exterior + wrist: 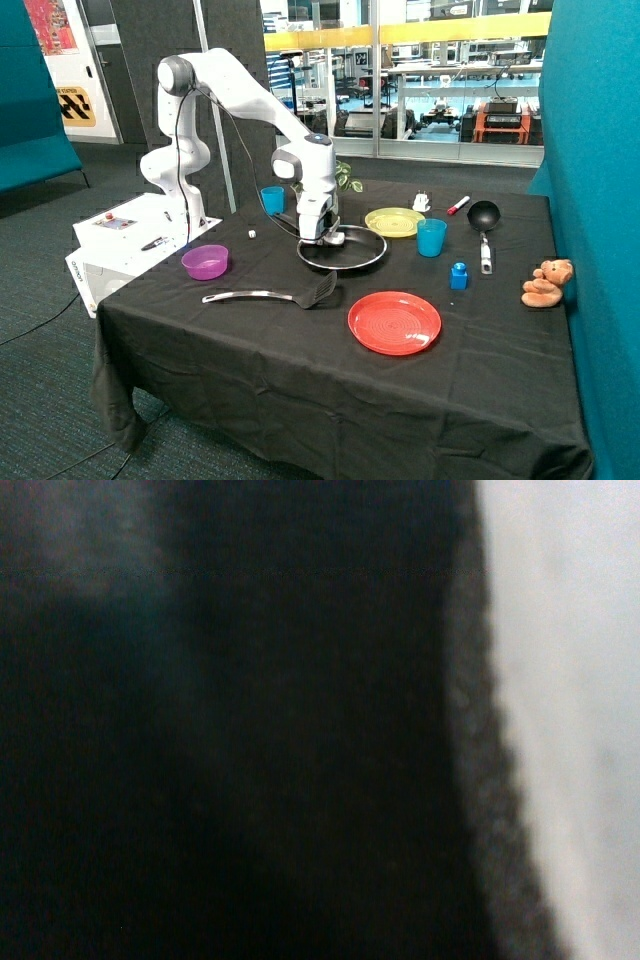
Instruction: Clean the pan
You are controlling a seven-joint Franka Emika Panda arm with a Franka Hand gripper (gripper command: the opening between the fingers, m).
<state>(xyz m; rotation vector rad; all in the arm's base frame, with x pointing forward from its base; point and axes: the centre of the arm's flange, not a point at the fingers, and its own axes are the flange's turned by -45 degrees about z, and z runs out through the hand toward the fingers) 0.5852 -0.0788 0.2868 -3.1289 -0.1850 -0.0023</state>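
Note:
The pan [362,258], round, shallow and black with a shiny metal rim, lies near the middle of the black-clothed table. My gripper [322,238] is lowered into the pan at its side nearest the blue cup. A small pale object [337,238] lies in the pan right beside the gripper; I cannot tell whether it is held. The wrist view is very close up, showing only a dark surface [250,730] and a pale patch [570,680] along one side.
A black slotted spatula [275,295] lies in front of the pan and a purple bowl to its left. A red plate [394,322], a yellow plate [394,221], two blue cups [273,200] [431,238], a small ladle-like pan [484,215] and a teddy bear [546,283] stand around.

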